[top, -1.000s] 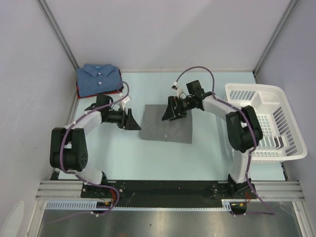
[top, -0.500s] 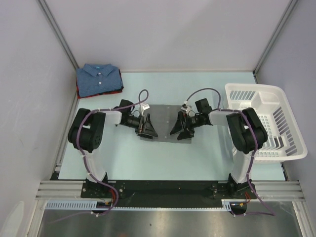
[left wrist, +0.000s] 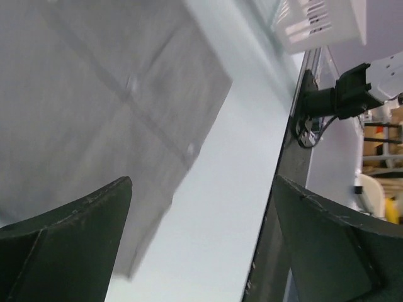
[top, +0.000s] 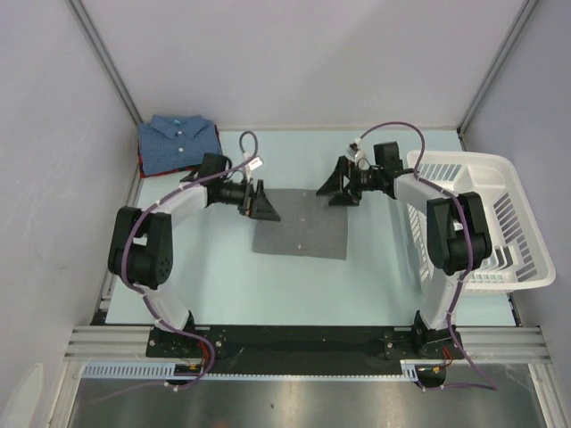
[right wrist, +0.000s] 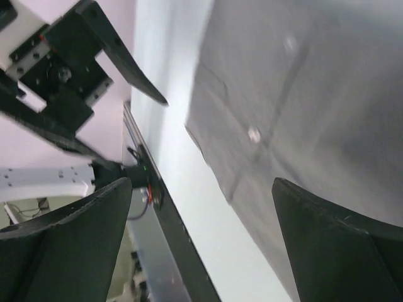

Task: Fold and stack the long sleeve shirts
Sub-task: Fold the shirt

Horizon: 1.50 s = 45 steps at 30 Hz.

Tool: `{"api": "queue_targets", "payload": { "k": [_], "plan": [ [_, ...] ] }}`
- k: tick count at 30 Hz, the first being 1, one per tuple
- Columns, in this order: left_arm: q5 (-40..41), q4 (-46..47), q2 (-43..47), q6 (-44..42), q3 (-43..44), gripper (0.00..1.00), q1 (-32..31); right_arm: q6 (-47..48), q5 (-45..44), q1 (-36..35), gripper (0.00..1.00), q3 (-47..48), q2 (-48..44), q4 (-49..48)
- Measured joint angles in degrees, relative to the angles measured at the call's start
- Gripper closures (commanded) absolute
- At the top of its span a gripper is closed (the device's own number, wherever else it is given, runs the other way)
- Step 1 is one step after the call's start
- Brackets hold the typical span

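Observation:
A folded mid-grey shirt (top: 302, 223) lies flat mid-table; it also fills the left wrist view (left wrist: 107, 94) and the right wrist view (right wrist: 327, 100). A folded blue dotted shirt (top: 178, 143) lies on a dark red shirt (top: 207, 166) at the far left corner. My left gripper (top: 265, 203) is open and empty above the grey shirt's far left corner. My right gripper (top: 336, 189) is open and empty above the shirt's far right corner. In both wrist views the jaws stand wide apart with nothing between them.
A white slatted basket (top: 482, 218) stands at the right edge of the table, close to the right arm. Grey walls enclose the back and sides. A black rail (top: 294, 341) runs along the near edge.
Both grippers have moved from over the grey shirt's middle toward its far edge. The left went up and left, the right up and right. The shirt lies flat.

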<state>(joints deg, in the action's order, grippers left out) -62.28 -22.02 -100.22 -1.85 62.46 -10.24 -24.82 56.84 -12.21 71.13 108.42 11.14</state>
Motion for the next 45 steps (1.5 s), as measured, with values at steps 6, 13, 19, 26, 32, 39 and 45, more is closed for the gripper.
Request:
{"api": "queue_targets", "payload": {
  "k": [6, 13, 19, 26, 32, 39, 45],
  "plan": [
    [0.92, 11.87, -8.50, 9.11, 14.05, 0.00, -6.56, -8.79, -0.96, -1.88, 0.01, 7.10, 5.27, -14.34],
    [4.72, 25.29, -25.38, 23.85, 20.90, 0.01, -5.53, -10.91, -2.43, -2.25, 0.05, 9.20, 17.00, -19.04],
    [4.15, 34.34, -27.34, 33.46, 15.65, 0.01, -1.11, -7.54, -1.86, 0.22, 0.07, 14.19, 21.05, -15.85],
    [7.30, 34.18, -21.29, 32.74, 7.50, 0.00, 6.93, -0.28, -5.97, 1.14, 0.09, 27.21, 27.04, -7.10],
    [13.11, 25.92, -10.84, 24.81, 4.48, 0.01, 10.25, 8.55, -10.71, -1.33, 0.09, 41.68, 28.92, 2.29],
    [17.70, 18.69, 3.08, 17.81, 4.59, 0.00, 13.07, 26.82, -21.22, -10.21, 0.27, 45.00, 20.65, 14.38],
    [19.26, 12.79, 4.11, 16.28, 4.55, 0.01, 18.43, 38.01, -28.20, -25.18, 0.47, 38.99, 12.87, 19.19]
  ]
}}
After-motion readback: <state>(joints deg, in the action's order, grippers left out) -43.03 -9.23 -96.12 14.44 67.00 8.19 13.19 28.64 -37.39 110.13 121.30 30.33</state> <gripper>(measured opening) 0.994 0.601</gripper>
